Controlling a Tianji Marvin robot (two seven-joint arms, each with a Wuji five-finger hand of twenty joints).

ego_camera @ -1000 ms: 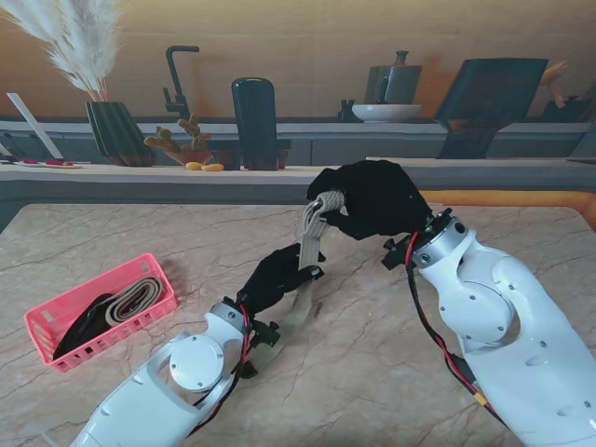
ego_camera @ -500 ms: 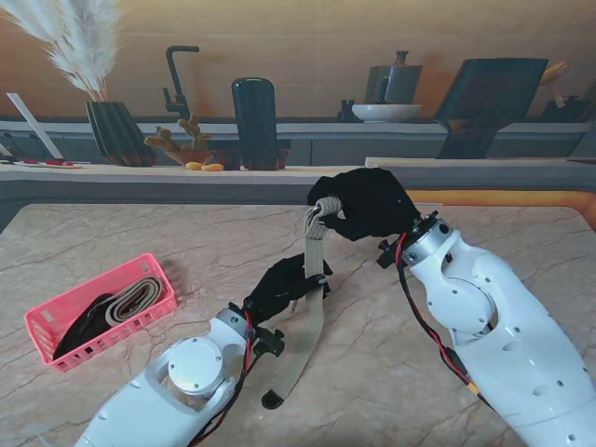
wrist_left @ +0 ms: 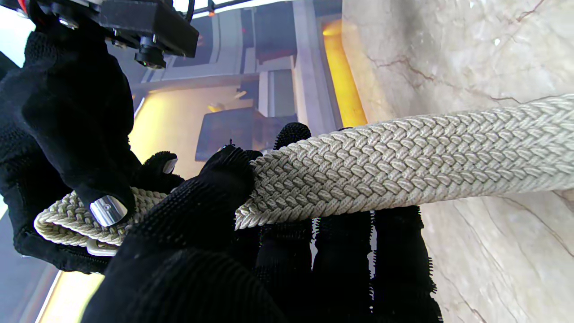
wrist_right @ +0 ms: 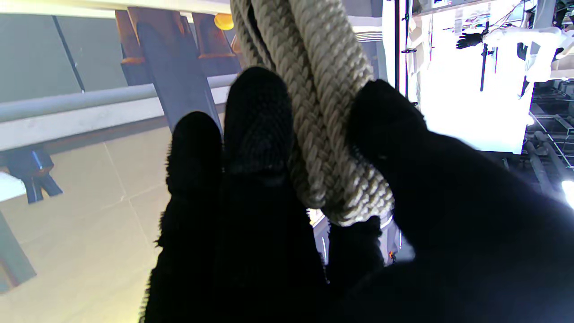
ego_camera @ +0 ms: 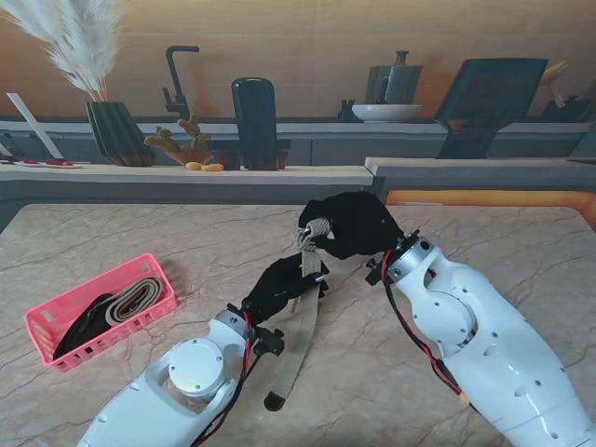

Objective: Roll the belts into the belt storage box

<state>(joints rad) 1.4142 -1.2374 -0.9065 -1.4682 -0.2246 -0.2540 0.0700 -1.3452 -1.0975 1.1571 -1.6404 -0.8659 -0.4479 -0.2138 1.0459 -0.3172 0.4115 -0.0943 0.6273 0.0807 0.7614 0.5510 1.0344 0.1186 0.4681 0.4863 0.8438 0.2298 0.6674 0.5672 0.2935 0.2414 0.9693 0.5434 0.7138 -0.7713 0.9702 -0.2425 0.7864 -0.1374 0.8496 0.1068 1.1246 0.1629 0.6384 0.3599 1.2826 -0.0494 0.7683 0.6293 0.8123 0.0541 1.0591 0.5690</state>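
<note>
A beige braided belt (ego_camera: 300, 337) hangs over the middle of the table. My right hand (ego_camera: 352, 224) is shut on its rolled upper end (ego_camera: 315, 232), seen close between thumb and fingers as coiled braid (wrist_right: 323, 148). My left hand (ego_camera: 279, 284) is shut on the belt just under that roll; the braid (wrist_left: 385, 170) runs across its fingers (wrist_left: 341, 251). The belt's dark tip (ego_camera: 273, 401) rests on the table near me. The pink belt storage box (ego_camera: 98, 309) stands at my left with a rolled beige belt (ego_camera: 135, 296) and a dark belt (ego_camera: 79, 328) inside.
A raised ledge (ego_camera: 186, 177) runs along the table's far edge, carrying a dark vase (ego_camera: 116, 132), a black canister (ego_camera: 253, 123) and small fruit (ego_camera: 203, 166). Bare marble table top (ego_camera: 521, 237) lies to the right of my right arm.
My right hand has moved down and slightly left with the rolled end. The hanging belt has swung free, its tip now showing on the table. My left hand shifted slightly.
</note>
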